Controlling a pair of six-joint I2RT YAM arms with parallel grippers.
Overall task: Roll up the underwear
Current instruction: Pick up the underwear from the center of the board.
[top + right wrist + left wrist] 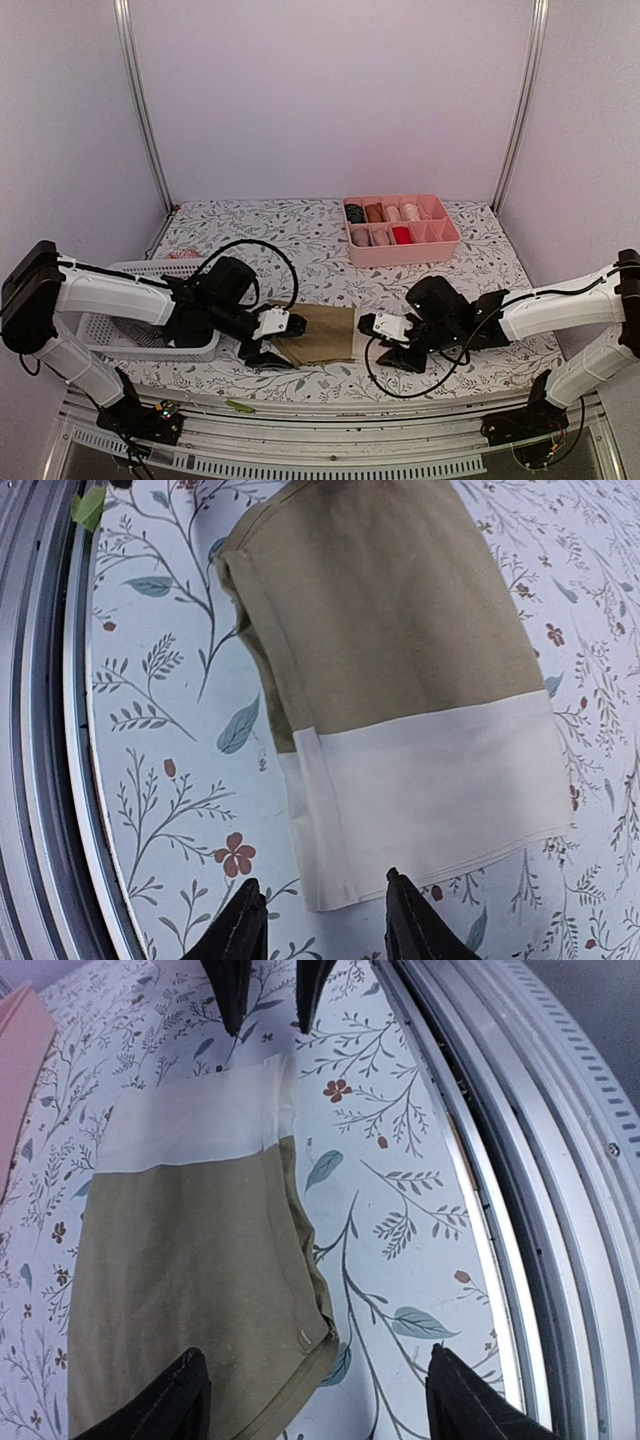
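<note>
On the table (300, 240), a cloth printed with grey leaves and small red flowers covers the whole surface. Pale lilac walls (330, 100) enclose it on three sides, with bare aluminium posts (140, 100) in the rear corners. A ribbed metal rail (350, 415) runs along the near edge and carries a scrap of green tape (88, 505).

Pink divided plastic tray (400, 255): far side, right of centre; its compartments hold small rolls of cloth (385, 212) in black, brown, cream and red.

White plastic mesh basket (95, 330): left side, partly hidden behind the left arm.

Olive-tan cloth underwear (320, 335): folded into a flat rectangle, lying near the front edge at centre, between the two grippers. Its broad cream waistband (430, 790) forms the end toward the right arm; the olive end points toward the left arm.

Left gripper (315, 1355): low over the table at the olive end, jaws spread wide. One finger sits above the cloth, the other above bare table, and the near corner of the garment lies between them.

Right gripper (320, 880): low at the waistband end, jaws parted, holding nothing. The waistband's near corner lies just ahead of the gap between the fingertips (245, 920).
</note>
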